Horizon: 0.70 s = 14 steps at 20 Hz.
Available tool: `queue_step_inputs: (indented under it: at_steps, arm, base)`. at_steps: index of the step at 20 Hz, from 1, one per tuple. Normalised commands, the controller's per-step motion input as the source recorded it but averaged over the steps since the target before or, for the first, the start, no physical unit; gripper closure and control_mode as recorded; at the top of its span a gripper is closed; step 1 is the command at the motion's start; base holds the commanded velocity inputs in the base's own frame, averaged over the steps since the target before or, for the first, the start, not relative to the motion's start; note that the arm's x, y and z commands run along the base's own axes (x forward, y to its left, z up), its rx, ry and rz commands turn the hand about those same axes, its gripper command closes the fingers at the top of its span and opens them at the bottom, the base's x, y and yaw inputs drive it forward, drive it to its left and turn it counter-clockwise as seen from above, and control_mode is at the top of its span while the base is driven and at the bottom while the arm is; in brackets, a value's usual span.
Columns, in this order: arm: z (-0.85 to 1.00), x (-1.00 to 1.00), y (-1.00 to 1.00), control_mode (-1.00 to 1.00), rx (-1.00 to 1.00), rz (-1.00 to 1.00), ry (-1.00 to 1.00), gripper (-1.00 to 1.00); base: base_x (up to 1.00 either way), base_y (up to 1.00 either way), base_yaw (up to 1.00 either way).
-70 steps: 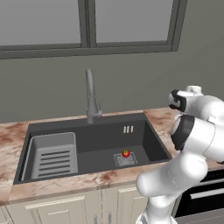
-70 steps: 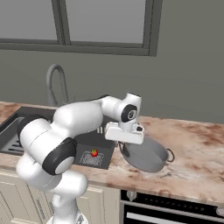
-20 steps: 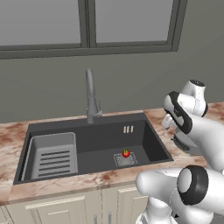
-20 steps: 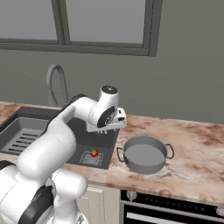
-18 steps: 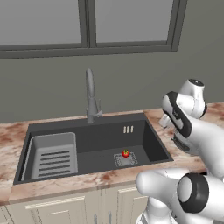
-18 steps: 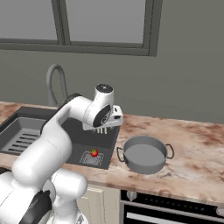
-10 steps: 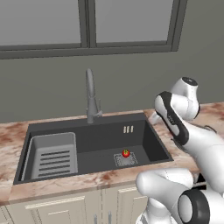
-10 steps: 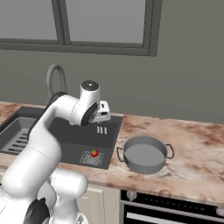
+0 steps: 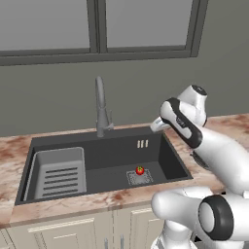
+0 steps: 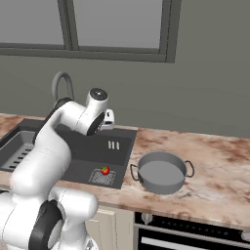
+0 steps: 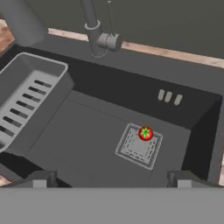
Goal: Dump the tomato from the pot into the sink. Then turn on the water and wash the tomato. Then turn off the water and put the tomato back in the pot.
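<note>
Since the earlier frames the arm has swung away from the pot (image 10: 161,172) and leftward over the counter, so that the gripper (image 10: 108,119) now hangs above the right rear corner of the sink (image 9: 58,140), and the pot, earlier tipped in the jaws, now stands upright and alone on the marble counter (image 10: 219,168). The sink is the largest thing in reach: a dark basin whose walls drop steeply on all sides, with bare floor between the ribbed rack (image 9: 59,171) at its 9 o'clock end and the drain grate (image 11: 139,145) toward 3 o'clock. The gooseneck faucet (image 9: 101,107) rises from the rear rim at 12 o'clock, and open air lies between it and the gripper. The pot sits just right of the sink's right rim, near the counter's front edge, with free counter behind it and to its right. The tomato (image 11: 145,133) lies in the sink on the grate, at the middle of the grate's far edge as the hand camera sees it, well apart from the rack and the walls. The right base view shows the pot, which the arm mostly hides in the left base view; the left base view gives the whole rack and faucet base. The hand view looks down into the basin, and its fingertips (image 11: 40,179) stand far apart near the bottom corners, jaws spread wide with nothing between them.
</note>
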Motion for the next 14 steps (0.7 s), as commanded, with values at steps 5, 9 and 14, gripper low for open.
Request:
queue_step_inputs:
  at_steps: [5, 9, 14]
  arm:
    - [0.00, 0.40, 0.63, -1.00, 0.07, 0.00, 0.00, -1.00]
    - [0.00, 0.37, 0.52, -1.00, 0.04, 0.00, 0.00, -1.00]
    - [0.00, 0.48, 0.30, -1.00, 0.06, 0.00, 0.00, -1.00]
  base:
    - [0.00, 0.00, 0.00]
    - [0.00, 0.00, 0.00]
    - [0.00, 0.00, 0.00]
